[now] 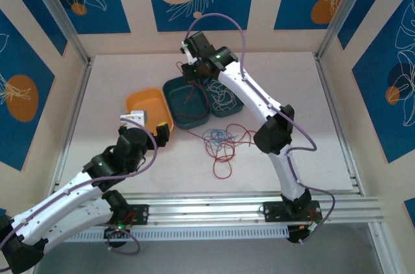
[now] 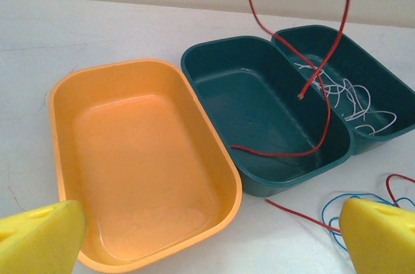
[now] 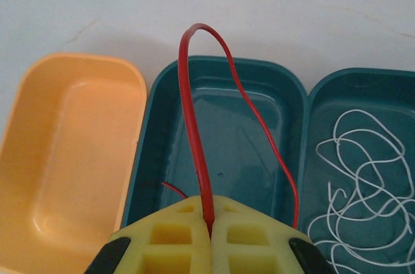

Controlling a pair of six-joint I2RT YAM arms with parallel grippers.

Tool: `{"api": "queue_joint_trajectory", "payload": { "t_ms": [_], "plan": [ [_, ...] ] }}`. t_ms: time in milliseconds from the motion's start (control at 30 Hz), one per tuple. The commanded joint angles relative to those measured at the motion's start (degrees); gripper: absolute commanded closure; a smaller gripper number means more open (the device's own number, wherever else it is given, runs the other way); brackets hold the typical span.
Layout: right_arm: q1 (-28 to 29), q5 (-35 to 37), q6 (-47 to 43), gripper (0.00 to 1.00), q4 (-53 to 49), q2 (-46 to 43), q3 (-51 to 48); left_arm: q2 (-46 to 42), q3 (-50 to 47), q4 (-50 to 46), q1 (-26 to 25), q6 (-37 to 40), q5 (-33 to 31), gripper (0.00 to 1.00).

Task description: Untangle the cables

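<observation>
Red, white and blue cables [image 1: 217, 139] look roughly half sorted in this untangling job: one colour is binned, one is in the air, and a knot lies on the table [image 1: 117, 79]. Left of the middle teal tray [image 2: 292, 180], an orange tray [image 2: 130, 65] sits empty. The left gripper [image 1: 148, 125] is poised at its near edge, fingers spread wide and holding nothing. Above the middle teal tray, the right gripper [image 3: 209, 222] pinches a red cable [image 3: 192, 125] between tightly closed fingers. The strand arcs up, then droops into that tray, which holds nothing else. Touching the middle tray on its right, a second teal tray [image 3: 389, 89] contains the white cable [image 1: 225, 98] in loose coils. In front of the middle tray and a little right, a blue cable [image 1: 219, 135] and red loops [image 1: 224, 164] lie tangled together. Whether those loops belong to the lifted strand cannot be told. Blue and red, by this view, still need separating.
</observation>
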Motion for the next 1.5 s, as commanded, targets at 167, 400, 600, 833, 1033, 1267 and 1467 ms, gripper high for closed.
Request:
{"api": "queue_joint_trajectory", "payload": {
  "t_ms": [167,400,600,833,1033,1267,1467],
  "plan": [
    [-0.36,-2.73,2.99,1.0,-3.59,2.65,0.99,-0.04,-0.02,1.77,1.31,0.57,0.35,0.0],
    [-2.74,-4.75,5.06,1.0,-2.27,4.7,-2.75,0.92,-0.14,2.28,1.57,0.26,1.14,0.0],
    [-2.35,-3.72,4.15,1.0,-0.64,7.33,-3.13,1.03,-0.48,2.51,1.63,-0.13,1.31,0.0],
    [-1.15,-0.85,3.32,1.0,-0.25,11.75,-1.88,1.03,-0.58,2.38,1.72,-0.35,1.41,0.0],
    [-0.31,1.02,2.22,1.0,-1.07,15.17,-0.24,1.1,-0.88,2.64,1.79,-0.31,1.41,0.0],
    [0.47,2.2,0.53,1.0,-1.82,16.69,-0.41,1.4,-1.1,2.96,1.88,-0.34,1.58,0.0],
    [2.4,4.6,-1.59,0.91,-2.95,15.57,-0.29,1.37,-1.33,3.32,2.01,-0.64,1.82,0.0]
  ]
}}
